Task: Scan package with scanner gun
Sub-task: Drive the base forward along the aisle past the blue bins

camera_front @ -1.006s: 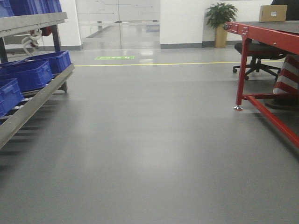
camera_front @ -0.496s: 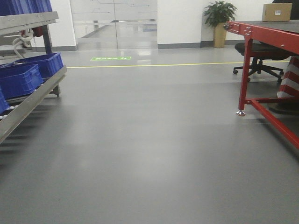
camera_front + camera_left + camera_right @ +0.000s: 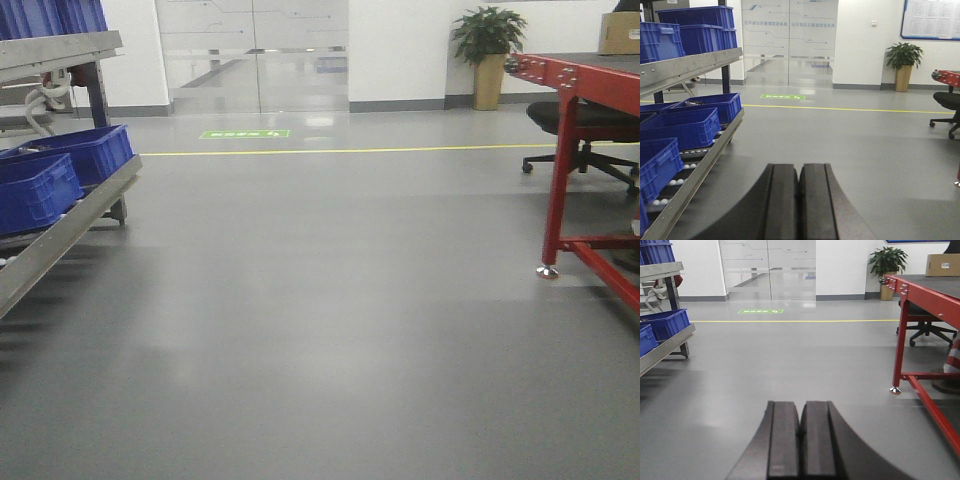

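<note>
We see a glossy grey floor [image 3: 320, 330] crossed by a thin yellow line [image 3: 400, 150], with a green marking [image 3: 244, 133] beyond it. The bins [image 3: 685, 130] are deep blue, the worktop [image 3: 898, 340] frame is red, and the walls [image 3: 400, 50] are white. Our left gripper [image 3: 800, 170] and right gripper [image 3: 800, 407] are black. The plant [image 3: 488, 30] is green, in a tan pot [image 3: 488, 82].

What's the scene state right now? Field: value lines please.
left gripper: shut, empty
right gripper: shut, empty
package: on red table, far right, away from both grippers
scanner gun: not in view
left side: blue bins on roller rack
background: potted plant, office chair, yellow floor line
</note>
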Available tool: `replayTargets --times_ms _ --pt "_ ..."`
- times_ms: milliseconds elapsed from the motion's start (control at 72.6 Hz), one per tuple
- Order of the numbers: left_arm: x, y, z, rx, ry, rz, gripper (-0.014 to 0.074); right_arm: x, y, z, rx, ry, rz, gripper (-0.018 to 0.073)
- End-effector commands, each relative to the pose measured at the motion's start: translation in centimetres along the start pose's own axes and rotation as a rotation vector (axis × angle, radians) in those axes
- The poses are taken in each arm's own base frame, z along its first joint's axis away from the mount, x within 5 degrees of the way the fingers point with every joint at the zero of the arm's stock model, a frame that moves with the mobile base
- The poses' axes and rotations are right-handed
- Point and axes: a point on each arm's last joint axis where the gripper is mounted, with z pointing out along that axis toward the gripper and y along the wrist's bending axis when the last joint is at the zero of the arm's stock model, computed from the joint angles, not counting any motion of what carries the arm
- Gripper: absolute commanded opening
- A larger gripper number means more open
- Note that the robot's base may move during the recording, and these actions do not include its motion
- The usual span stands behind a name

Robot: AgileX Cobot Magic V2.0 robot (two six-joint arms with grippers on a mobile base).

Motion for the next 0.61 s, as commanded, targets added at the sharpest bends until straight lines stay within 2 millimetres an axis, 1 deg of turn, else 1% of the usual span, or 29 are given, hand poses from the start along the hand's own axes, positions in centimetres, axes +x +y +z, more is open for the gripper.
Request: replayTargets --times_ms 0,592 --pt "-0.25 -0.01 -0.04 0.001 -0.023 0.003 -0.0111 -0.16 -0.03 -0.02 0.005 -0.02 -0.001 -0.0168" --pt "-0.25 -0.01 -0.04 0.001 -0.023 0.003 -0.0111 -0.16 -0.03 -0.02 0.005 -0.02 -0.001 -0.0168"
